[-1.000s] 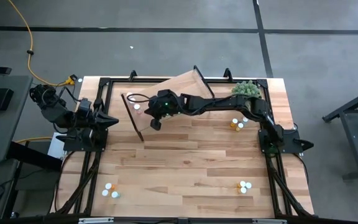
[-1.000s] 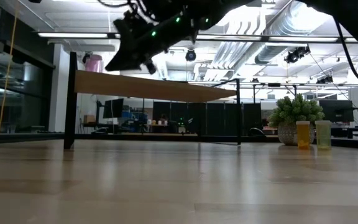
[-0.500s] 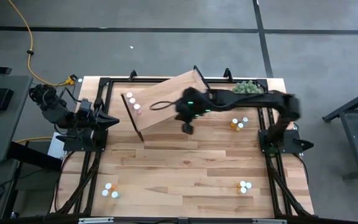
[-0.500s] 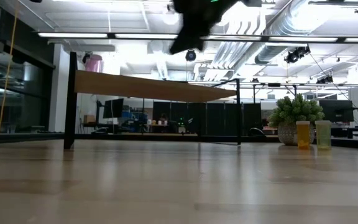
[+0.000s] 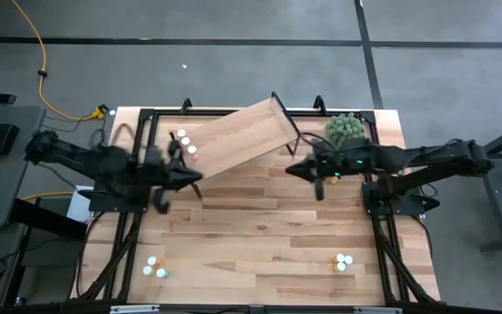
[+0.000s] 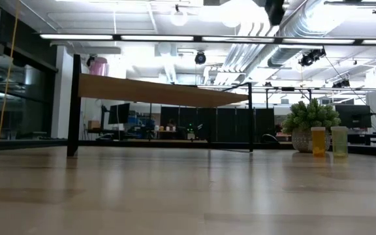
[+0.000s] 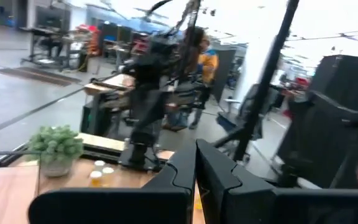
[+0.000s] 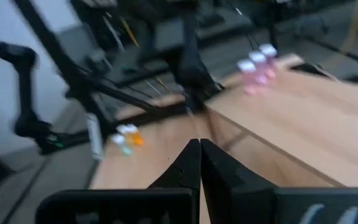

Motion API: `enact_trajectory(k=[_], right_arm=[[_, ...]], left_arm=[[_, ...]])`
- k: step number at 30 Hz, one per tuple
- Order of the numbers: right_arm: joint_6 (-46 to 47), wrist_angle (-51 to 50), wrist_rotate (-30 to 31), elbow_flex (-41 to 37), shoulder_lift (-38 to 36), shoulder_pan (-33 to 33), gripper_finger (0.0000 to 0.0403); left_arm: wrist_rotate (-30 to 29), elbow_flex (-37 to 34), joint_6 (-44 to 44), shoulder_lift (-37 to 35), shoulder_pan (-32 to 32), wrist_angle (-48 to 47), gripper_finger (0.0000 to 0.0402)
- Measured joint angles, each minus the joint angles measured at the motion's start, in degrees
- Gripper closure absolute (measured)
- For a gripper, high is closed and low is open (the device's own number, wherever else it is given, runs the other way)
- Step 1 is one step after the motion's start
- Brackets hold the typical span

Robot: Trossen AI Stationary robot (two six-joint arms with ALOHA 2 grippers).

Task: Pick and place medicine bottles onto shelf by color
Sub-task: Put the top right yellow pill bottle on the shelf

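The shelf [image 5: 242,138] is a light-wood plank on black legs, standing slantwise at the table's far middle; it also shows in the low view [image 6: 155,91]. Pink bottles [image 5: 187,145] stand on its left end and show in the right wrist view [image 8: 257,65]. More bottles stand at the near left [image 5: 153,266], at the near right [image 5: 342,260], and beside the plant, where there is an orange one [image 6: 318,140] and a pale one [image 6: 339,140]. My left gripper [image 5: 197,177] is shut and empty by the shelf's near left leg. My right gripper [image 5: 290,168] is shut and empty, in the air right of the shelf.
A fuzzy green plant [image 5: 345,129] stands at the far right, just behind my right arm. Black frame rails run along the table's left and right sides. Bare tabletop [image 5: 251,235] lies across the middle and near part.
My right gripper has swung from above the shelf's left end toward the table's right edge, clear of the shelf. My left arm has stretched out from the table's left edge toward the shelf's near left leg.
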Motion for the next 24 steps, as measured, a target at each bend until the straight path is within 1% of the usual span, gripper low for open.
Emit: enact_trajectory(k=[3, 7, 9, 12, 15, 17, 21, 24], right_arm=[[-2.0, 0.46, 0.04, -0.45, -2.88, 1.38, 0.0403], [-5.83, 2.15, 0.04, -0.47, -4.82, 2.27, 0.0403], [-7.01, 2.59, 0.02, -0.47, -5.18, 2.39, 0.0403], [-7.33, 2.74, -0.12, -0.47, -5.18, 2.39, 0.0403], [-7.5, 2.8, -0.52, -0.47, -5.17, 2.39, 0.0403], [-7.52, 2.85, -0.55, -0.47, -5.16, 2.39, 0.0403], [-7.52, 3.57, -0.57, -0.47, -5.16, 2.37, 0.0403], [-7.52, 3.48, -0.25, -0.47, -5.14, 2.37, 0.0403]], left_arm=[[0.45, -0.11, -0.58, 5.45, 3.99, 4.16, 0.0401], [0.43, -0.11, -1.06, 9.72, 3.65, 8.56, 0.0401], [-1.55, -0.05, -1.09, 10.83, 2.23, 10.44, 0.0401], [-6.92, -0.07, -0.34, 11.03, -0.21, 10.76, 0.0401], [-8.86, -0.06, 2.15, 10.73, -1.6, 10.81, 0.0401], [-7.89, -0.07, 2.82, 10.25, -1.89, 10.84, 0.0401], [-2.71, -0.04, 2.86, 9.38, -1.26, 9.87, 0.0401], [0.06, -0.04, 2.5, 9.21, -0.25, 9.57, 0.0401]])
